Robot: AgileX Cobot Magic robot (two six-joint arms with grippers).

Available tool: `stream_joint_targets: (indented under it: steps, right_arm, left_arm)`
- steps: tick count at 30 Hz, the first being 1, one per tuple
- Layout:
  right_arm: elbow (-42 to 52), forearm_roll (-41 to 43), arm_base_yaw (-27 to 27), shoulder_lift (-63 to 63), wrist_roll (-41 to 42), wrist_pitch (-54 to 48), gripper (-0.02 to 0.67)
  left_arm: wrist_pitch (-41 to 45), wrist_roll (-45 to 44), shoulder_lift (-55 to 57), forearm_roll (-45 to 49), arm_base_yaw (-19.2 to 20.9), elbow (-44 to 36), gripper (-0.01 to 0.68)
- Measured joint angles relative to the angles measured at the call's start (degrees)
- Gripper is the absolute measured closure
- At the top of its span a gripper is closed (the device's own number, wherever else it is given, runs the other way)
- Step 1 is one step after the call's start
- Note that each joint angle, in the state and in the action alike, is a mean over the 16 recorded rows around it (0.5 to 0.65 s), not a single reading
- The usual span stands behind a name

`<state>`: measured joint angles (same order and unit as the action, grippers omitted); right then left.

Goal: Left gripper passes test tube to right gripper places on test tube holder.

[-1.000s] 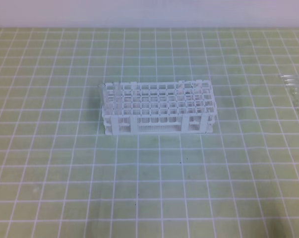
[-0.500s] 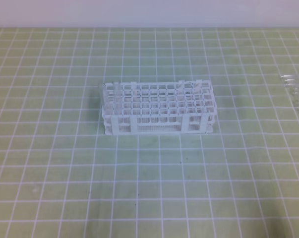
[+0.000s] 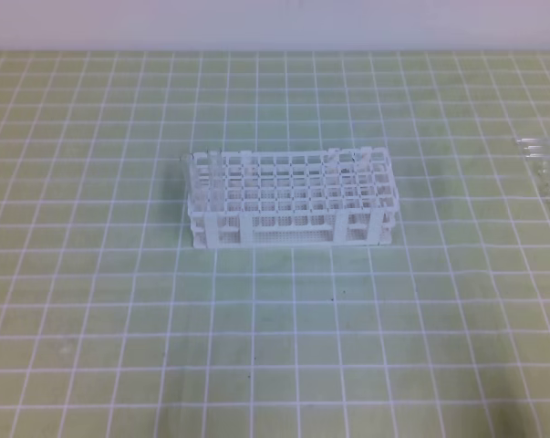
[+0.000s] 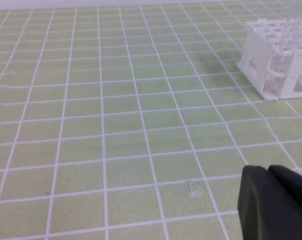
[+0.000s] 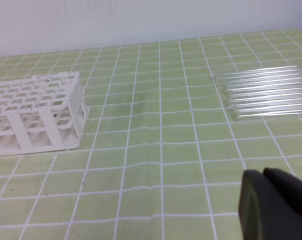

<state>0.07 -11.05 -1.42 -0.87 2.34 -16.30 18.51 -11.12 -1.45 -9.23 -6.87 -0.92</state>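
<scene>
The white test tube holder stands mid-table, and it also shows in the left wrist view and the right wrist view. Clear test tubes stand upright in holes at its left end. More clear tubes lie side by side on the mat at the far right. My left gripper is shut and holds nothing, low over the mat, left of the holder. My right gripper is shut and empty too, short of the lying tubes. Only a dark bit of each gripper appears at the edge of the high view.
A green mat with a white grid covers the table. A pale wall runs along the far edge.
</scene>
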Motion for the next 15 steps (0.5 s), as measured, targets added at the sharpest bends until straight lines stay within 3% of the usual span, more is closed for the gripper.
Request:
stream_joint_targets:
  steps: [15]
  right_arm:
    - [0.0,0.0,0.0,0.0,0.0,0.0,0.664]
  left_arm:
    - [0.0,0.0,0.4,0.0,0.0,0.2,0.672]
